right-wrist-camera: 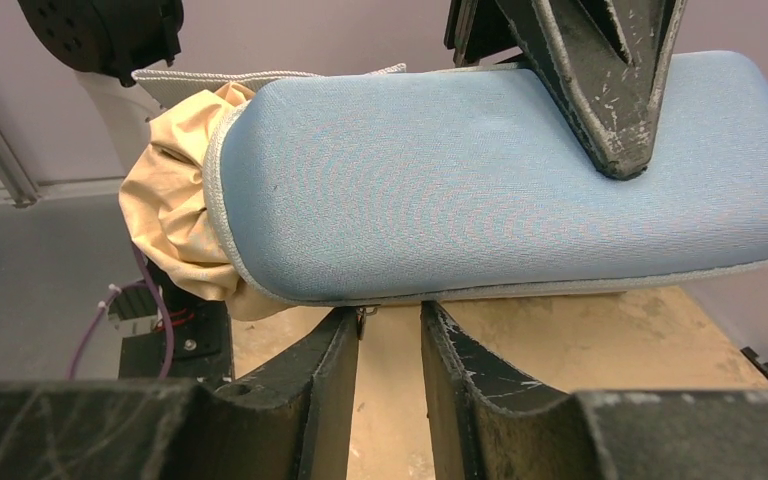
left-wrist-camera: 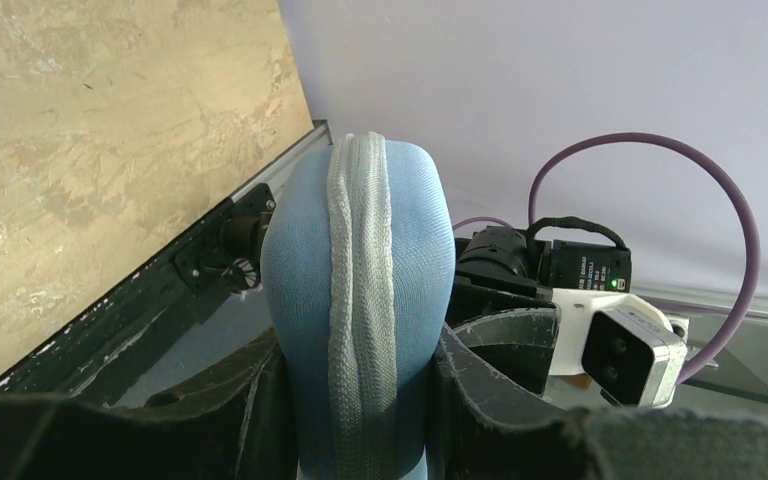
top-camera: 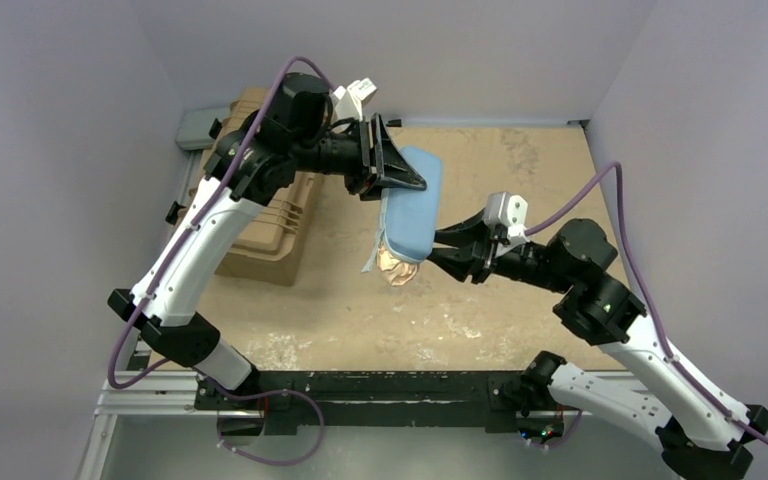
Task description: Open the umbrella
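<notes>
Top view: my left gripper [top-camera: 392,170] clamps the light-blue sleeve [top-camera: 415,205] aloft over the sandy table [top-camera: 520,180]. The umbrella [top-camera: 397,262] sits folded inside, crumpled beige cloth peeking from the near end.

Left wrist: soft stretch knit, a ribbed grey seam running between my fingers.

Right wrist: my right gripper [right-wrist-camera: 390,322] stands nearly closed beneath the sleeve's lower seam; whether it pinches anything I cannot tell. Unsheathing and opening are both left to do.
</notes>
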Available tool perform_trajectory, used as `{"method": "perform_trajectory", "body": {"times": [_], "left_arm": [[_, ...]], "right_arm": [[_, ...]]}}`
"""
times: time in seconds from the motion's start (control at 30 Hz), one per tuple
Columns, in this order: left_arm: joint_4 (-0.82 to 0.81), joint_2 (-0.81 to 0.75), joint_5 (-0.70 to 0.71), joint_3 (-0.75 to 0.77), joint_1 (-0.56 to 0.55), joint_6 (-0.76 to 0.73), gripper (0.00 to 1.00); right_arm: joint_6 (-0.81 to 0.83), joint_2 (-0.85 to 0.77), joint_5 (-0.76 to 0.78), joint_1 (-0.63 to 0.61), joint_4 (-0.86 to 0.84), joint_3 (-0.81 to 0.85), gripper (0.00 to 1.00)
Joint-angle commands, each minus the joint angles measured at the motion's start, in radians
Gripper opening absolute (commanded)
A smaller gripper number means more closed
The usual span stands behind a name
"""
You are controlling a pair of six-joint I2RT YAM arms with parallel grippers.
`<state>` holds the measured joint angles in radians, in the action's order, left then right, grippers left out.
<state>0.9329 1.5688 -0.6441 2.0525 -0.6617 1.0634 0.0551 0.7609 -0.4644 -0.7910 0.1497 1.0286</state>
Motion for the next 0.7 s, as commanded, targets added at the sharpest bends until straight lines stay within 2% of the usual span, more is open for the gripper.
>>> {"method": "perform_trajectory", "body": {"times": [0.0, 0.17, 0.27, 0.33, 0.67], "left_arm": [[-0.082, -0.020, -0.020, 0.017, -0.002, 0.032, 0.00], [-0.087, -0.018, -0.017, 0.018, -0.001, 0.034, 0.00], [-0.086, -0.019, -0.011, 0.016, -0.001, 0.033, 0.00], [-0.085, -0.020, -0.008, 0.014, -0.001, 0.032, 0.00], [-0.063, -0.008, -0.062, 0.007, 0.001, 0.006, 0.00]], "right_arm": [[-0.004, 0.009, -0.008, -0.004, -0.050, 0.060, 0.27], [-0.001, 0.017, -0.023, -0.006, -0.043, 0.073, 0.25], [0.002, 0.013, -0.034, -0.009, -0.034, 0.071, 0.13], [0.004, 0.010, -0.045, -0.010, -0.027, 0.068, 0.01], [-0.028, 0.012, -0.068, -0.011, 0.019, 0.074, 0.00]]}}
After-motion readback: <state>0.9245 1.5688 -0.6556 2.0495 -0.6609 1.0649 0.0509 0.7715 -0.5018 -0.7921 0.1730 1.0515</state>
